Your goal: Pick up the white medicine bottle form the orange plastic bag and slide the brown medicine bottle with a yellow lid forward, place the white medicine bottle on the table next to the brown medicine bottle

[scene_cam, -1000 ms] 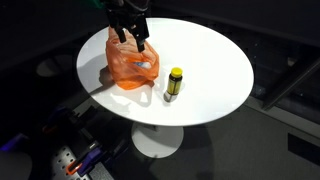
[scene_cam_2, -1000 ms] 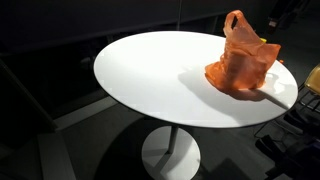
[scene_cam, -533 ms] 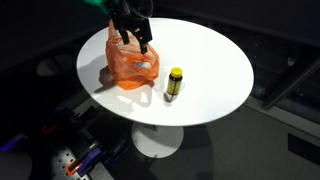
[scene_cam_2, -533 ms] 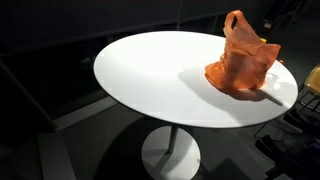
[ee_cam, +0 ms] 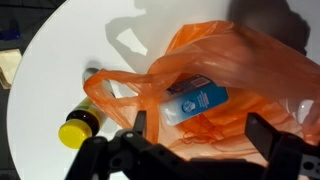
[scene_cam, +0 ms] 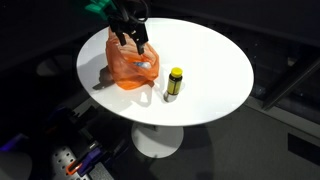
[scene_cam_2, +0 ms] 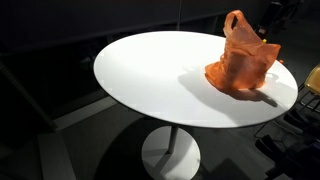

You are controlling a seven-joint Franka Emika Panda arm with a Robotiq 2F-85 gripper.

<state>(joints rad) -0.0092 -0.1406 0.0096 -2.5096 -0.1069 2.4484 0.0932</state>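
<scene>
Directly above the crumpled orange plastic bag (scene_cam: 125, 60) on the round white table (scene_cam: 210, 55), the black gripper (scene_cam: 132, 42) hangs with jaws spread wide, holding nothing. The white medicine bottle (ee_cam: 195, 102) with a blue label lies on its side inside the bag; the brown, yellow-lidded medicine bottle (scene_cam: 174, 83) stands upright just beside it.

we are seeing a white pedestal base (scene_cam: 155, 143) standing on the dark floor (scene_cam: 232, 152), with a small clutter of red and purple bits (scene_cam: 78, 160) lying near the lower-left corner.
</scene>
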